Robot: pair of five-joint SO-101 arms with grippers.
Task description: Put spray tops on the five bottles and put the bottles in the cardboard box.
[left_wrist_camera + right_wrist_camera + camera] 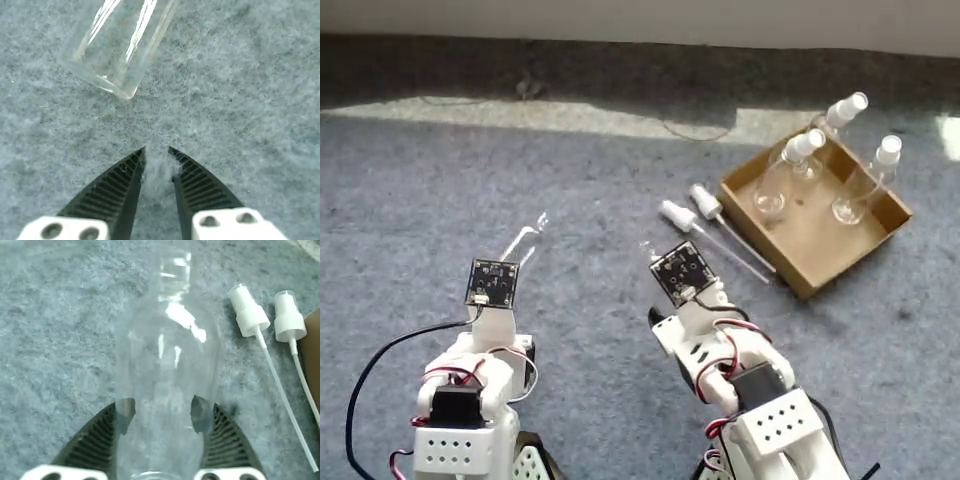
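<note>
My right gripper (162, 412) is shut on a clear, topless bottle (167, 355) that is held up off the grey carpet, one finger on each side of its body. Two white spray tops (247, 315) (289, 320) with long tubes lie just beside its neck; in the high view these spray tops (677, 213) (705, 198) sit between my right arm and the cardboard box (820, 255). My left gripper (157, 150) is narrowly open over bare carpet. A second topless bottle (120, 45) lies just ahead of its tips, base toward them, seen from above as the clear bottle (525, 240).
Three bottles with spray tops stand leaning in the box (772, 190) (815, 150) (860, 190) at the far right. A dark strip of floor and a cable (690, 130) run along the back. Open carpet spreads to the left and between the arms.
</note>
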